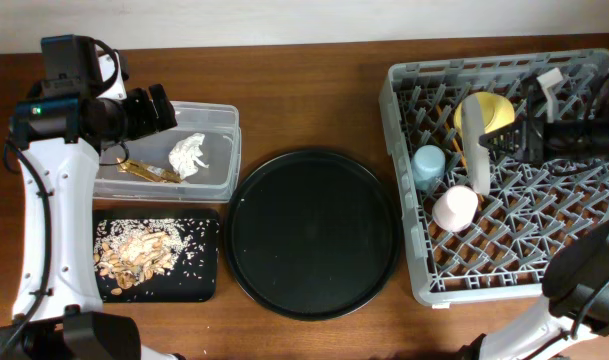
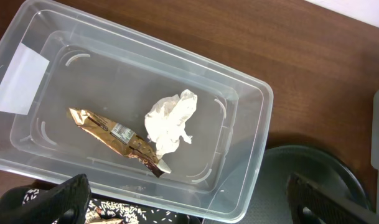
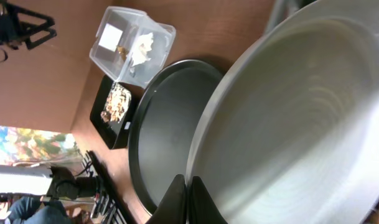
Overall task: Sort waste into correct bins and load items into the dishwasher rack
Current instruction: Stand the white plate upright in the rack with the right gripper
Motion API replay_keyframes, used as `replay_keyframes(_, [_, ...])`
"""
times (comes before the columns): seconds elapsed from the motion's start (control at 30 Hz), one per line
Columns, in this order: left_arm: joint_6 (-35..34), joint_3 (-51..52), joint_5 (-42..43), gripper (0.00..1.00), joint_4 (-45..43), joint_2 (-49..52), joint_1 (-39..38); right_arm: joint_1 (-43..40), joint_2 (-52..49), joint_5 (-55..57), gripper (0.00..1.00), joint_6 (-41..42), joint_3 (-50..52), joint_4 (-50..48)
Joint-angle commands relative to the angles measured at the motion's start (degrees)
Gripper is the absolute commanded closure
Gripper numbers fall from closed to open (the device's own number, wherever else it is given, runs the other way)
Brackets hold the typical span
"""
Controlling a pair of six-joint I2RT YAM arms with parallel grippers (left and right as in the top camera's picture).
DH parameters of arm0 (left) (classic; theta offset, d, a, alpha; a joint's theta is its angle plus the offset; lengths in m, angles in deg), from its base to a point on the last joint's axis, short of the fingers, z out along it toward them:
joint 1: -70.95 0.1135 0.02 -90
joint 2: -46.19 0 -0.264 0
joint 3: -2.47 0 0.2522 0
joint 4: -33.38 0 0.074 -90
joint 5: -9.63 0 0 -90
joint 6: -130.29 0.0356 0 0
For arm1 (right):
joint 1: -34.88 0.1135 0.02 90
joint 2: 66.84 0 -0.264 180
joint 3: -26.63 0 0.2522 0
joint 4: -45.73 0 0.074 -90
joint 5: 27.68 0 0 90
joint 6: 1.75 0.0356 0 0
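Observation:
The clear tub (image 1: pixel 222 150) holds the crumpled white napkin (image 1: pixel 189 155) and the gold-brown wrapper (image 1: pixel 150 171); both also show in the left wrist view, napkin (image 2: pixel 172 121) and wrapper (image 2: pixel 111 134). My left gripper (image 2: pixel 189 208) is open and empty above the tub. Tan food scraps (image 1: pixel 134 253) lie in the shallow black tray (image 1: pixel 206 262). The grey rack (image 1: pixel 414 250) holds the yellow bowl (image 1: pixel 496 110), blue cup (image 1: pixel 428 162) and pinkish cup (image 1: pixel 454 208). My right gripper (image 3: pixel 190 193) is shut on the rim of the pale plate (image 3: pixel 301 124), held on edge (image 1: pixel 475 140) in the rack. A wooden chopstick leans in the rack beside the blue cup.
The large round black tray (image 1: pixel 312 232) lies between the bins and the rack; it also shows in the right wrist view (image 3: pixel 164 124). The left arm (image 1: pixel 44 200) runs along the table's left side. Brown tabletop (image 1: pixel 304 90) lies behind.

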Motion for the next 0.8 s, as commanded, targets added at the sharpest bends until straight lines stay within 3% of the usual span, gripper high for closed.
replay_keyframes(0.0, [-0.5, -0.11, -0.24, 0.01, -0.02, -0.13, 0.15, -3.74, -0.92, -1.51, 0.96, -1.84, -0.28, -0.5])
replay_keyframes(0.13, [-0.5, -0.11, -0.24, 0.01, -0.04, -0.13, 0.15, -4.44, -1.18, -2.01, 0.96, -1.86, -0.28, -0.74])
replay_keyframes(0.23, [-0.5, -0.09, -0.24, 0.01, -0.04, -0.13, 0.15, -4.46, -1.18, 0.31, 0.75, -1.64, -0.28, -1.44])
replay_keyframes(0.3, [-0.5, -0.09, -0.24, 0.01, -0.04, -0.13, 0.15, -4.46, -1.18, 0.63, 0.73, -1.64, -0.28, -1.77])
replay_keyframes(0.47, [-0.5, -0.11, -0.24, 0.01, -0.04, -0.13, 0.15, -4.46, -1.18, 0.52, 0.56, 1.46, -0.28, -2.05])
replay_keyframes(0.53, [-0.48, -0.11, -0.24, 0.01, -0.04, -0.13, 0.15, -4.46, -1.18, 3.28, 0.56, 7.54, -0.28, -1.7])
replay_keyframes(0.67, [-0.5, -0.09, -0.24, 0.01, -0.02, -0.13, 0.15, -4.26, -1.18, 20.65, 0.57, 28.65, -0.02, -0.39])
replay_keyframes(0.77, [-0.5, -0.09, -0.24, 0.01, -0.04, -0.13, 0.15, -3.98, -1.16, 37.33, 0.7, 44.15, 2.34, -2.23])
